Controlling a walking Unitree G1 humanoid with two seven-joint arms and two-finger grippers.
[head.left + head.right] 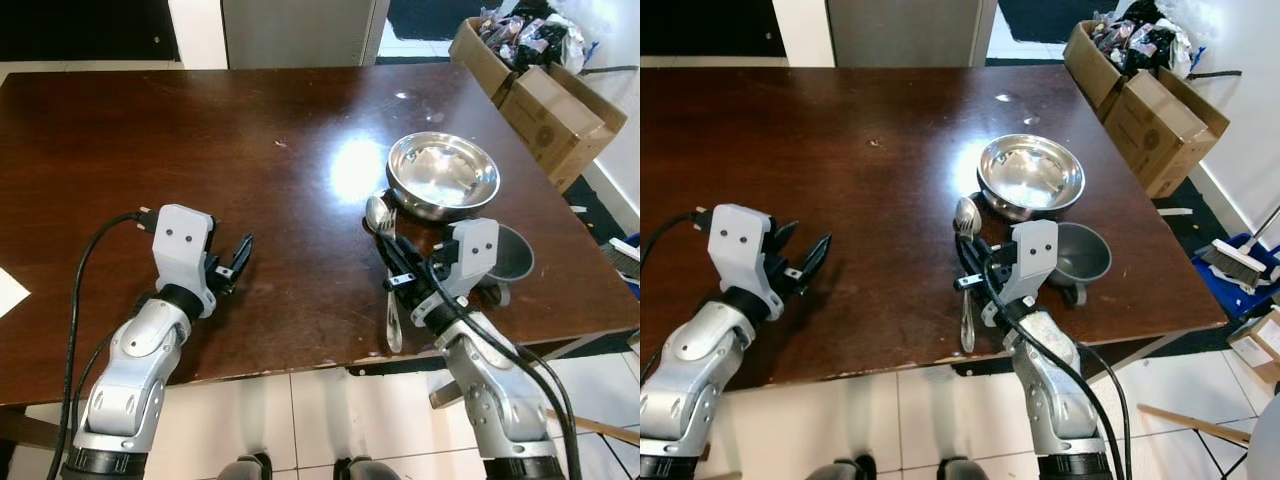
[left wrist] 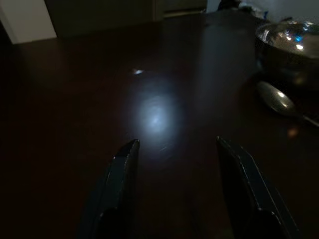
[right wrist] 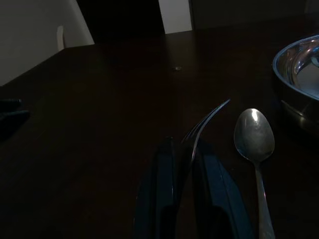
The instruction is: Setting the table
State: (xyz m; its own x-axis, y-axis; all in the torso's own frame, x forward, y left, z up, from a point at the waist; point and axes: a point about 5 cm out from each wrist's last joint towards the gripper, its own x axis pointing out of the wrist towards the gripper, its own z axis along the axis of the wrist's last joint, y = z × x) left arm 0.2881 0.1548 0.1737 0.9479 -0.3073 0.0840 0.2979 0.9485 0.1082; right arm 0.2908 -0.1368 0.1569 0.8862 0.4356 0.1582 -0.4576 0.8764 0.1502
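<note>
A dark brown wooden table (image 1: 250, 180) is seen from above, with both arms reaching over its near edge. The right gripper (image 3: 185, 149) is clenched on a fork (image 3: 207, 119); the fork's neck is pinched between the 2 black fingers and its prongs are raised just above the tabletop. A spoon (image 1: 385, 275) is laid flat on the table just beside the fork, on the bowl side, with its head pointing away from the robot and its handle reaching toward the near edge. A shiny metal bowl (image 1: 442, 175) is placed upright just beyond the spoon's head. A grey cup (image 1: 508, 258) is set near the table's right edge, partly hidden behind the right wrist.

The left gripper (image 1: 238, 258) is held low over a bare part of the table, well apart from the cutlery, with its 2 fingers (image 2: 119, 174) spread and nothing between them.

Cardboard boxes (image 1: 540, 90) are stood on the floor beyond the table's far right corner, 1 of them filled with dark packets.
</note>
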